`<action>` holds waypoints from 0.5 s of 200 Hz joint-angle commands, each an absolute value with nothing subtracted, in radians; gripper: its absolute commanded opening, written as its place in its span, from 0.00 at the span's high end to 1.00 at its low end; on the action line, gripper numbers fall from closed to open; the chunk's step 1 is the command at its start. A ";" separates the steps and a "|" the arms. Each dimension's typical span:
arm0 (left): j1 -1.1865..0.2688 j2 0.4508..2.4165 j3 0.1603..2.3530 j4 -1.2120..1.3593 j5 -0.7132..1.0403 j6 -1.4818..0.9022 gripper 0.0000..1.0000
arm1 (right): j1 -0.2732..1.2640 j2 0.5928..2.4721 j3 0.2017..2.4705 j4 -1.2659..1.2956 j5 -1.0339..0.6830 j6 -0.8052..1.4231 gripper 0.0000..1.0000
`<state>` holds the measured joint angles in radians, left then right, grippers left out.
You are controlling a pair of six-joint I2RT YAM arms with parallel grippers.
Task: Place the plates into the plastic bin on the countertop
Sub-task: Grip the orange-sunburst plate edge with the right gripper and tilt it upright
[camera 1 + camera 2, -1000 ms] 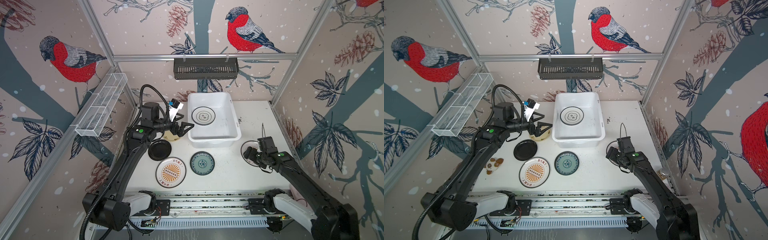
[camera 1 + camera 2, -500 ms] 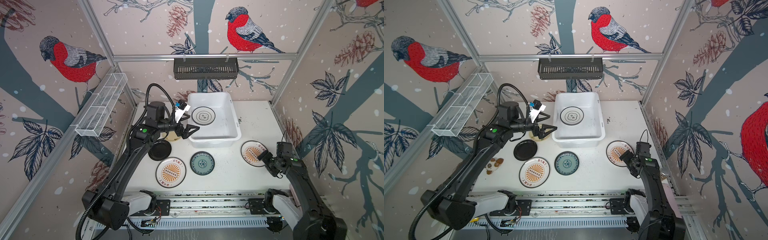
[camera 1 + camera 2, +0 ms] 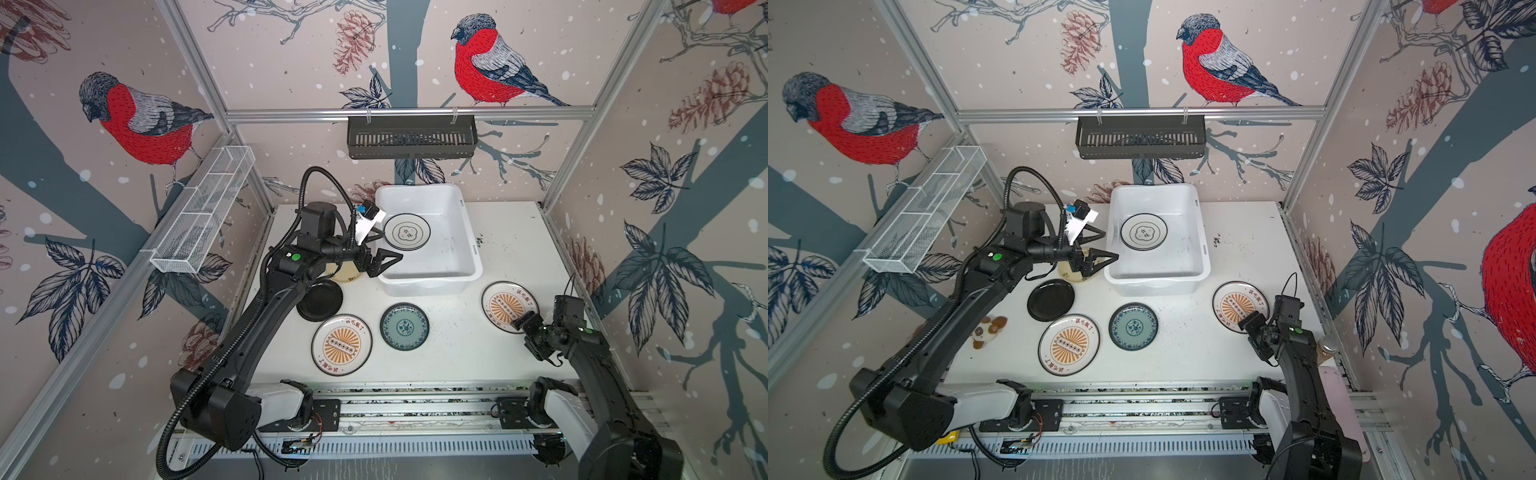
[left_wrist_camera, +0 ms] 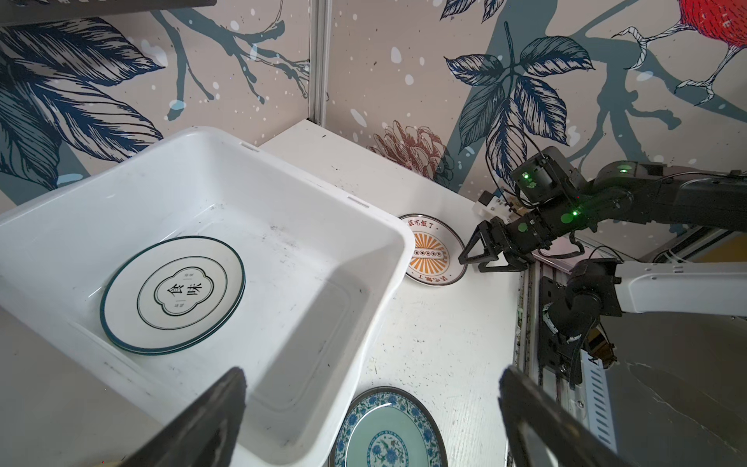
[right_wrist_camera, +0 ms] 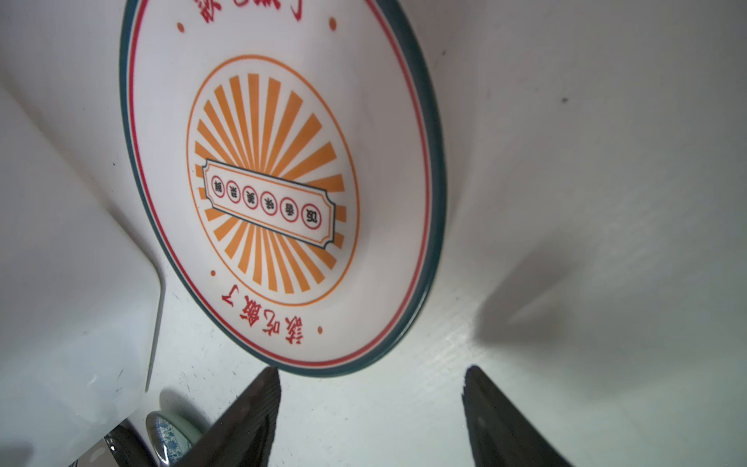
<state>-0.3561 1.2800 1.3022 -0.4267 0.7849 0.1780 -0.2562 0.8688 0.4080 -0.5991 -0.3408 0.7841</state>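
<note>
Quatrefoil plate [image 3: 406, 232] in bin [image 3: 432, 286], teal plate [image 3: 404, 326], black plate [image 3: 322, 301], sunburst plate [image 3: 341, 344], second sunburst plate [image 3: 505, 305] on countertop [image 3: 457, 353]

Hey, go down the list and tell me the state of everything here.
plastic bin: upright, holding plates
quatrefoil plates: stacked in bin
right-side sunburst plate: flat, ungripped
front sunburst plate: flat
teal plate: flat
black plate: flat
left gripper: open, empty
right gripper: open, empty

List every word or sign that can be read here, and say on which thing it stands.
"食味": inside the black outline on the quatrefoil plate in the plastic bin; the tiny characters above and below it are too small to read.
"該吃飯了": in red on the rim of the sunburst plate before the right gripper; its six circled banner characters are unclear.
The second sunburst plate seems to bear the same red characters.
</note>
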 commanded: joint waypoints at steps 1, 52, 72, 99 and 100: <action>-0.361 1.287 1.310 -0.391 0.810 0.167 0.03 | -0.262 0.862 0.397 -0.553 -0.347 0.802 0.28; -0.362 1.300 1.313 -0.385 0.807 0.161 0.04 | -0.279 0.846 0.344 -0.474 -0.369 0.844 0.31; -0.362 1.303 1.313 -0.384 0.805 0.161 0.04 | -0.282 0.847 0.320 -0.440 -0.375 0.864 0.33; -0.364 1.305 1.312 -0.386 0.802 0.161 0.04 | -0.287 0.846 0.294 -0.402 -0.370 0.882 0.38; -0.364 1.305 1.312 -0.385 0.802 0.161 0.04 | -0.289 0.847 0.292 -0.397 -0.370 0.883 0.38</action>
<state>-0.3607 1.3033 1.3041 -0.4187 0.7845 0.1600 -0.2829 0.8467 0.3103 -0.4515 -0.3706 0.8513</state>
